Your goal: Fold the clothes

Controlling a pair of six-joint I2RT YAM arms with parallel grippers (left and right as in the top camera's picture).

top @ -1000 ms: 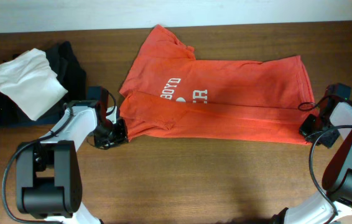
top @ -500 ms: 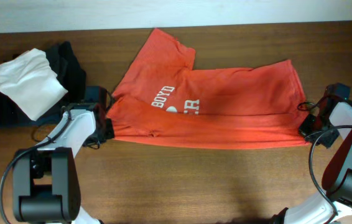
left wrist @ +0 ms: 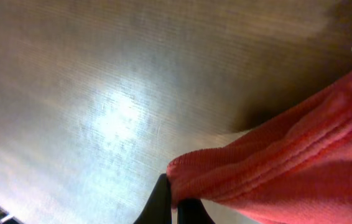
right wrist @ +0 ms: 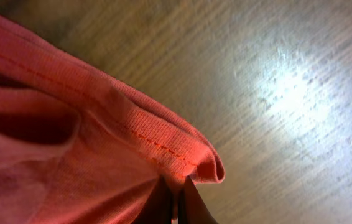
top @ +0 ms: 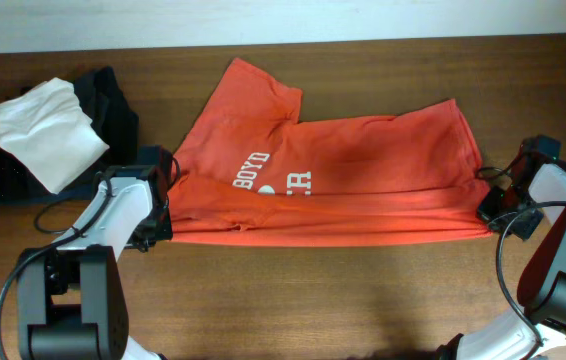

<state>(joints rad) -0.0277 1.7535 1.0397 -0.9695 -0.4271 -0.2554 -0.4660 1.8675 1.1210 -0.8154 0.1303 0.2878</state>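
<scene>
Clenched on a bunched corner of the red-orange T-shirt (top: 343,180), the left hand (top: 160,225) sits at the garment's left end, toward the left edge of the table (top: 293,300). Its wrist view shows dark fingers (left wrist: 158,208) closed over a thick roll of hemmed cloth, which is raised just enough to throw a shadow on the wood. The right hand (top: 490,212) is clamped on the opposite end, close to the right edge, and the right wrist view shows a stitched fold of fabric pinched at its fingertips.

The T-shirt lies spread across the middle of the table between the two hands. Its white lettering faces up and one sleeve points at the far edge. Along the near side the cloth forms a straight doubled band running from one hand to the other.

That band is probably why the grips sit where they do. Holding both ends at once stretches the fabric, so the crease stays straight and the layers do not slump. This looks like a lengthwise fold in progress, with the rest of the folding not yet done.

A folded white garment (top: 43,130) rests on dark garments (top: 113,100) in the far left corner, apart from the shirt. They seem to be set aside there so the working area stays free. The left arm passes near them, so a wide swing could disturb the pile.
</scene>
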